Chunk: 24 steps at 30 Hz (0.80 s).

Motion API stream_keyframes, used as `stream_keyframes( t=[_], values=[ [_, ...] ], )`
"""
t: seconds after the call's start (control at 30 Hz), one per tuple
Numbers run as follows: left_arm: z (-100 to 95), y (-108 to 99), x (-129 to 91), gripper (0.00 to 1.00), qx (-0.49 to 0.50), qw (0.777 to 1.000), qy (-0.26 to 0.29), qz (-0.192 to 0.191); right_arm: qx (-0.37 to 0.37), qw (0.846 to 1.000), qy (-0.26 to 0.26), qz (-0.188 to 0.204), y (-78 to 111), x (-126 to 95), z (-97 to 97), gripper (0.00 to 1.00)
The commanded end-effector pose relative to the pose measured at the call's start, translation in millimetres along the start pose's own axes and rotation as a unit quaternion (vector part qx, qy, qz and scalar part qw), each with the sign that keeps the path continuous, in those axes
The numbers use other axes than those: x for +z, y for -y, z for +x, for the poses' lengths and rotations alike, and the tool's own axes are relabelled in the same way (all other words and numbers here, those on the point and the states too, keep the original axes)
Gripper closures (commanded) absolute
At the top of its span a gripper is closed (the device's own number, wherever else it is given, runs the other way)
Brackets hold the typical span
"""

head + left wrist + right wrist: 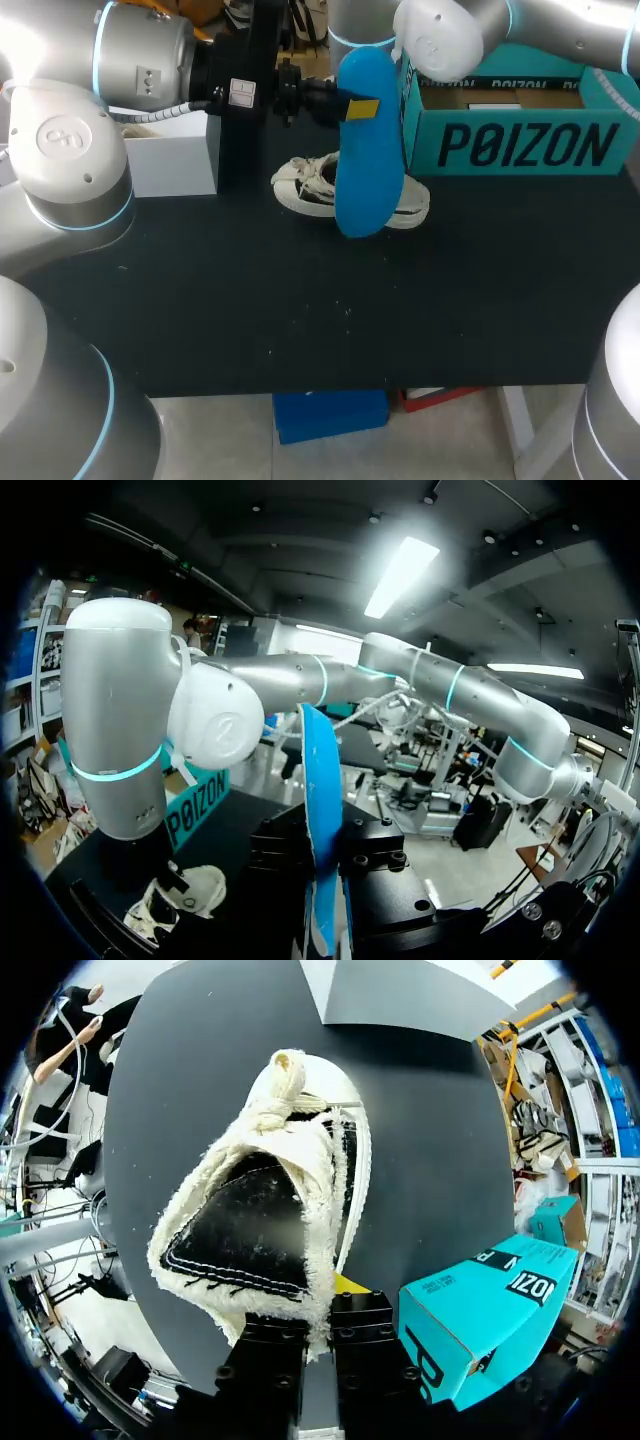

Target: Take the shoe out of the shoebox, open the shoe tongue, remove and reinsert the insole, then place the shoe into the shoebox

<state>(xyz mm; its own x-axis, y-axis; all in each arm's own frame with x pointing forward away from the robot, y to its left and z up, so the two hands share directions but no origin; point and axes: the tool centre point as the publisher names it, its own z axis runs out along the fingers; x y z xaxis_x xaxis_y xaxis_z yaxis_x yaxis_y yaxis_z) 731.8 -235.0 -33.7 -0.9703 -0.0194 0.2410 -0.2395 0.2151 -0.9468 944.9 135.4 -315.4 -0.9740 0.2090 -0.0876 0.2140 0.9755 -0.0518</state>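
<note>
Head view, looking down on a black bench (300, 300): the left claw (360, 108) comes in from the left and is closed on a long, blue, oval foam insole (368, 170). It pinches the insole near its upper end, with one yellow fingertip showing against the blue. The insole hangs upright below the claw, its lower end above the bench.

Just under and behind the hanging insole lies a cream canvas shoe with frayed, fluffy edges (310, 185), resting on the bench. A teal cardboard shoebox with dark lettering (520, 145) stands open beyond the left claw, on the far side of the insole. The shoe is outside it. A white rectangular box (175, 155) sits back beside the left arm's wrist. The right arm (440, 35) reaches down from the far right corner, and the insole hides its claw in this view.

Left wrist view: the insole stands edge-on between the claw's two black fingers, both pressing on it.

Right wrist view: the right claw (320, 1315) is nearly closed, pinching the frayed rim of the shoe between its fingers. The dark inside of the shoe opens just ahead of the claw, the knotted laces lie farther ahead, and the shoebox is beside the claw.
</note>
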Motion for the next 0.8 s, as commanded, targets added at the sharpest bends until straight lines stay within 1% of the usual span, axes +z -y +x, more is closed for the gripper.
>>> stream_keyframes(
  t=[0.03, 0.13, 0.2, 0.23, 0.3, 0.33, 0.43, 0.5, 0.57, 0.7, 0.73, 0.8],
  values=[
    [0.2, -1, 1, 1.00, 0.001, 1.000, 0.001, 0.001, 0.304, 0.951, -0.004, 0.049, 4.2, -2, 2.1, 1.00],
    [0.2, -1, 1, 1.00, 0.001, 1.000, 0.001, 0.001, 0.376, 0.925, -0.012, 0.050, 5.4, 0, 9.9, 1.00],
    [0.2, -1, 1, 1.00, 0.001, 1.000, 0.001, 0.001, 0.410, 0.911, -0.011, 0.048, 5.5, 1, 15.5, 1.00],
    [0.2, -1, 1, 1.00, 0.001, 1.000, 0.001, 0.001, 0.435, 0.899, -0.015, 0.051, 5.3, 1, 17.5, 1.00],
    [0.2, -1, 1, 1.00, 0.001, 1.000, 0.001, 0.001, 0.472, 0.880, -0.022, 0.053, 6.1, 2, 20.5, 1.00],
    [0.2, -1, 1, 1.00, 0.001, 1.000, 0.001, 0.001, 0.489, 0.870, -0.021, 0.061, 7.1, 3, 21.3, 1.00],
    [0.2, -1, 1, 1.00, 0.001, 1.000, 0.001, 0.001, 0.530, 0.845, -0.030, 0.065, 9.7, 3, 21.8, 1.00],
    [0.2, -1, 1, 1.00, 0.001, 1.000, 0.001, 0.001, 0.538, 0.840, -0.035, 0.060, 10.2, 3, 22.5, 1.00],
    [0.2, -1, 1, 1.00, 0.001, 1.000, 0.001, 0.001, 0.541, 0.839, -0.032, 0.055, 10.2, 2, 25.0, 1.00],
    [0.2, -1, 1, 1.00, 0.001, 1.000, 0.001, 0.001, 0.578, 0.813, -0.047, 0.056, 12.4, 0, 28.1, 1.00],
    [0.2, -1, 1, 1.00, 0.001, 1.000, 0.001, 0.001, 0.583, 0.809, -0.046, 0.054, 12.7, 0, 29.0, 1.00],
    [0.2, -1, 1, 1.00, 0.001, 1.000, 0.001, 0.001, 0.587, 0.807, -0.047, 0.051, 12.3, -1, 30.6, 1.00]
  ],
)
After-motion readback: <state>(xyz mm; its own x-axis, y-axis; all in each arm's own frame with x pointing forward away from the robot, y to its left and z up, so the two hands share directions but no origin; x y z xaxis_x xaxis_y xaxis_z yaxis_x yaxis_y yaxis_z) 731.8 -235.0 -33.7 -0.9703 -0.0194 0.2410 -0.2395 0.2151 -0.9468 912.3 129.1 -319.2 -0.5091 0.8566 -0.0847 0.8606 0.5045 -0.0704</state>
